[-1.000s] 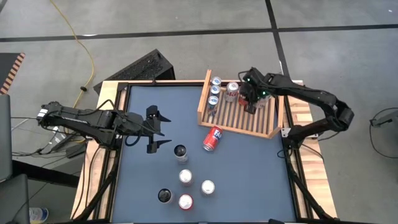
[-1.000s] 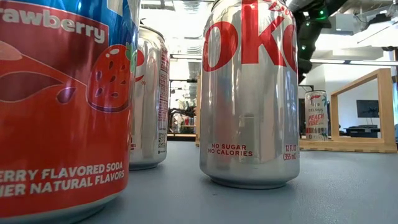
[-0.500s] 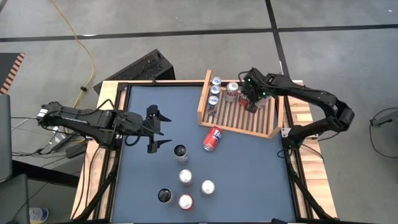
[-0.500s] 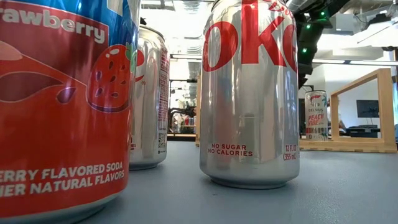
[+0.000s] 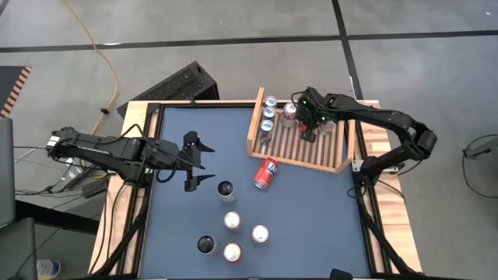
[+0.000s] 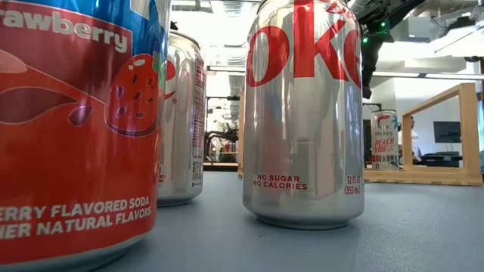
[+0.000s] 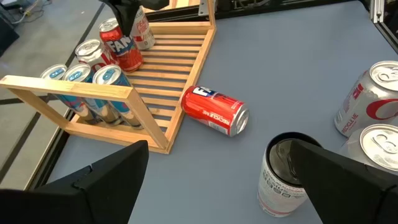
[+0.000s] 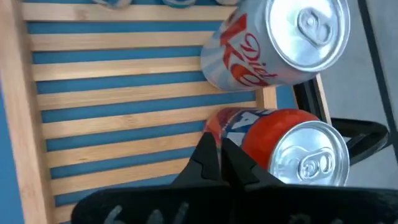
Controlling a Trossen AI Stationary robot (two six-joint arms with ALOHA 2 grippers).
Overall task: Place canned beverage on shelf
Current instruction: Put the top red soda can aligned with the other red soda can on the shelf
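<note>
High view, right gripper (image 5: 309, 134) closed, empty, over shelf (image 5: 340, 159), left gripper (image 5: 194, 162) wide open

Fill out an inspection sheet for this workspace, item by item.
Surface: dark blue table, wooden edges.
Job's things: shelf holds six upright cans; red can lies on its side beside it; five cans stand on the table.
Clutter: nothing seen.
Grippers: left gripper open, above the table; right gripper shut, empty, over the shelf.
Cables: yellow cable on floor.
Surroundings: black box behind the table.
</note>
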